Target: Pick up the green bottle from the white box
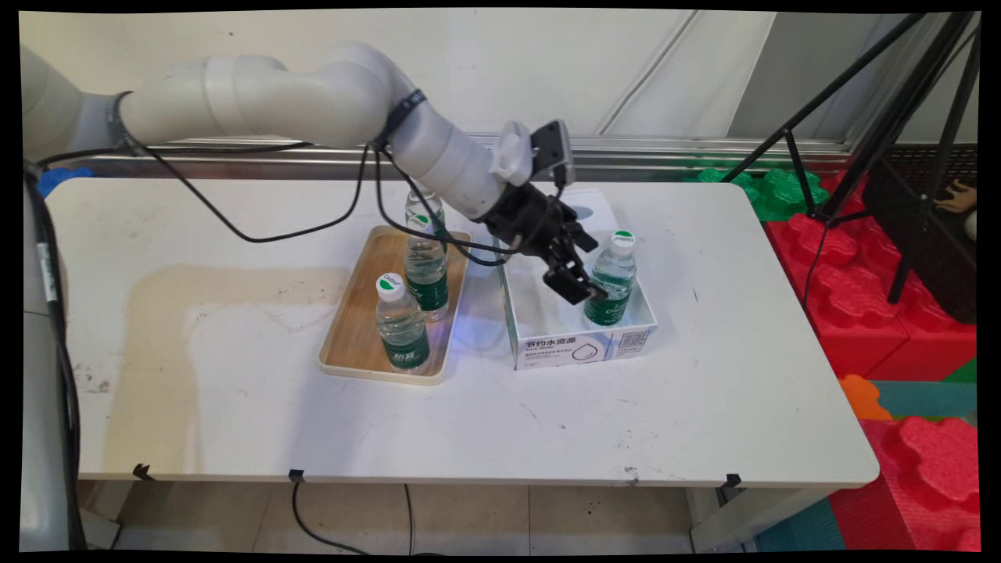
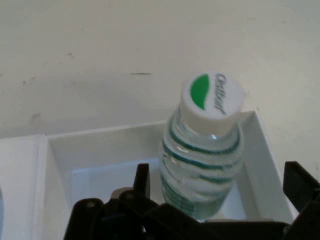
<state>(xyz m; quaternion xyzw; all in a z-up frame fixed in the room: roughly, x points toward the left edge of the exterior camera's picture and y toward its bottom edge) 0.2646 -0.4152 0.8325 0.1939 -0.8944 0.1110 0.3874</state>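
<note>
A clear water bottle (image 1: 614, 277) with a green label and a white cap stands upright in the near right corner of an open white box (image 1: 579, 348). My gripper (image 1: 577, 283) reaches down into the box from the left, right beside the bottle's lower body. In the hand view the bottle (image 2: 205, 160) rises between the two fingers (image 2: 143, 181), which stand open on either side of it with a gap on both sides. The box wall (image 2: 100, 137) runs behind it.
A wooden tray (image 1: 356, 336) left of the box carries three more bottles: near (image 1: 401, 322), middle (image 1: 427, 275) and far (image 1: 425, 209). Black cables (image 1: 375, 211) hang from the arm over the tray. A black tripod (image 1: 899, 156) and red foam blocks (image 1: 852, 289) stand beyond the table's right edge.
</note>
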